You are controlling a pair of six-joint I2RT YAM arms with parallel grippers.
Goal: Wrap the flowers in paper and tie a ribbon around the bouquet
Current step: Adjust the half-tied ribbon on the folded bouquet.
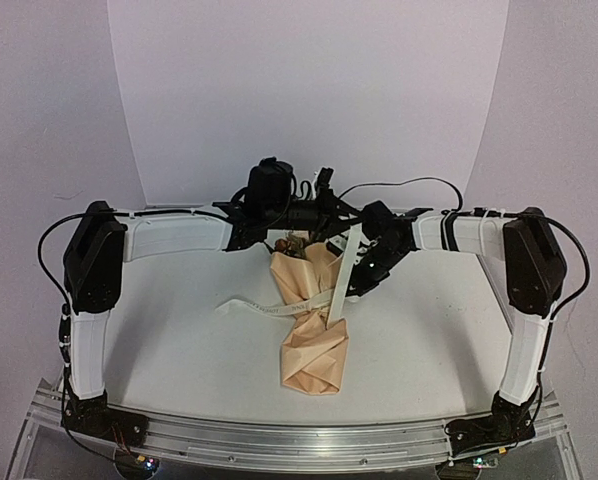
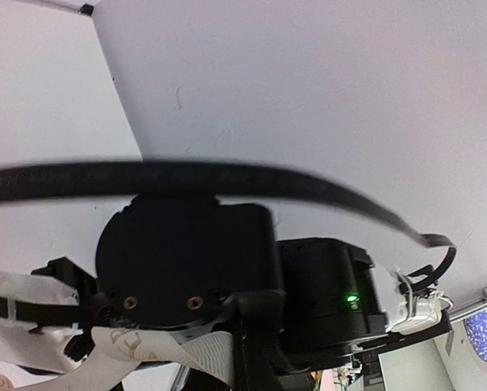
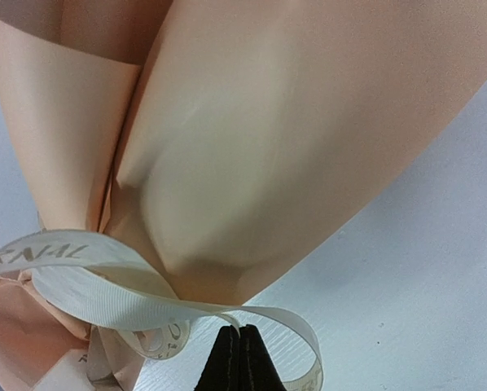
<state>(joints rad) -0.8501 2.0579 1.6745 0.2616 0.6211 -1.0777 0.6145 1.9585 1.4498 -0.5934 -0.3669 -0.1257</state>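
Observation:
The bouquet lies mid-table, its tan paper [image 1: 314,350] rolled into a cone. A few flowers [image 1: 297,240] peek out at the far end. The cream ribbon [image 1: 254,305] crosses the cone's waist, with one strand rising toward my left gripper [image 1: 351,226]. In the left wrist view the ribbon [image 2: 170,350] runs into my left gripper [image 2: 245,368], which is shut on it at the bottom edge. My right gripper [image 1: 358,290] is beside the cone's right flank. In its wrist view my right gripper [image 3: 239,332] is shut on a loop of ribbon [image 3: 81,285] against the paper [image 3: 252,147].
A loose ribbon tail [image 1: 227,305] trails left on the white table [image 1: 179,340]. Both arms meet over the bouquet's far end, and black cables [image 1: 409,183] arc behind them. A white backdrop [image 1: 309,90] rises at the table's far edge.

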